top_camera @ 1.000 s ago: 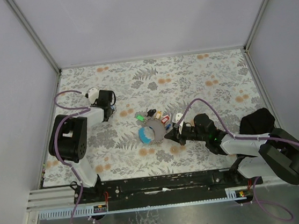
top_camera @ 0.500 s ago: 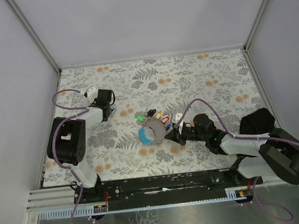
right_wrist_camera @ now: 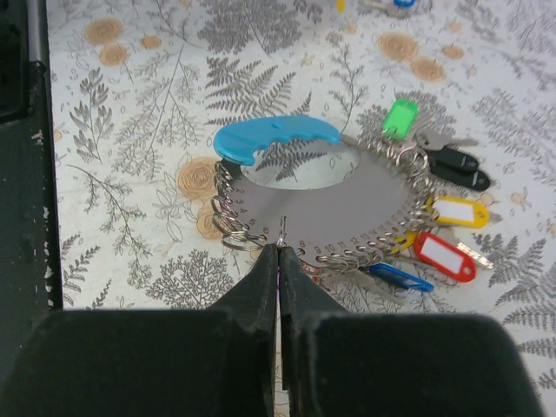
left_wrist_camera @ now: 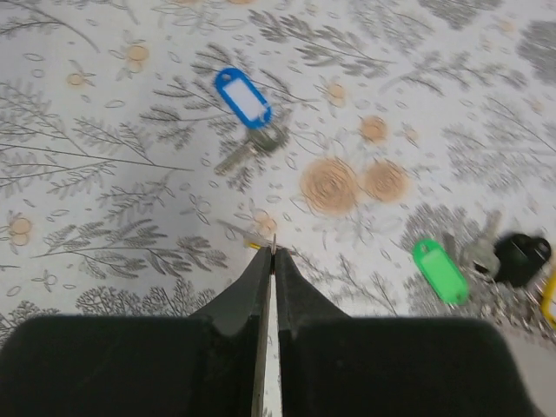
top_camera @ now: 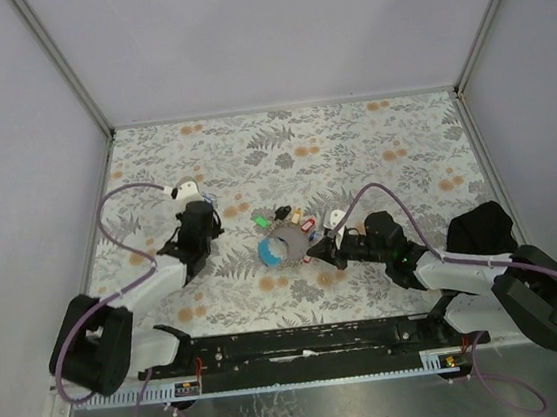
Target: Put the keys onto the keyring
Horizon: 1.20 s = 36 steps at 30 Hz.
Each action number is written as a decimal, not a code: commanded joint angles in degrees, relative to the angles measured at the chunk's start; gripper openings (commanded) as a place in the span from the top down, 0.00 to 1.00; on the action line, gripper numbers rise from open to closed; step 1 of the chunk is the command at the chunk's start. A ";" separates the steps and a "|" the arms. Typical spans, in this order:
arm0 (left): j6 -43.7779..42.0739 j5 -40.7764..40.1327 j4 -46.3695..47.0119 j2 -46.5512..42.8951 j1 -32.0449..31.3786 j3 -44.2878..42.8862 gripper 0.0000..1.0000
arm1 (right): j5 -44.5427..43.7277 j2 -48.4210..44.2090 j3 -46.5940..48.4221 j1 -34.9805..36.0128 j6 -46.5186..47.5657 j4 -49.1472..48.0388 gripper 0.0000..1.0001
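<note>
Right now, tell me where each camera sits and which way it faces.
Top external: above, behind the bases, looking down at the table; both arms show.
Left wrist: on the left arm, facing the blue key beyond the shut left gripper.
Right wrist: on the right arm, facing the keyring beyond the shut right gripper.
Shared: both wrist views show the green key.

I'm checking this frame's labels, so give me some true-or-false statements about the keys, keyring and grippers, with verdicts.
1. The left gripper and right gripper are both shut. True.
2. A loose blue key lies apart from the keyring. True.
3. The left gripper holds the green key. False: that key lies apart from that gripper.
4. The keyring's strap is red. False: it is light blue.
5. The right gripper's tips are at the keyring's edge. True.
</note>
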<state>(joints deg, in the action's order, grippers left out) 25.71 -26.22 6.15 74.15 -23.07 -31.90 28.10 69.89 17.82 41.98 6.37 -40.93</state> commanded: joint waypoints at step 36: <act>-31.24 53.59 48.31 -3.73 -18.27 20.19 1.00 | 0.66 -5.38 -8.90 -0.23 3.23 -17.39 1.00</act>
<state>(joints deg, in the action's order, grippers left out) -0.01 23.75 45.15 68.69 -39.59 -13.72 25.43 64.38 7.20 41.95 6.48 -53.28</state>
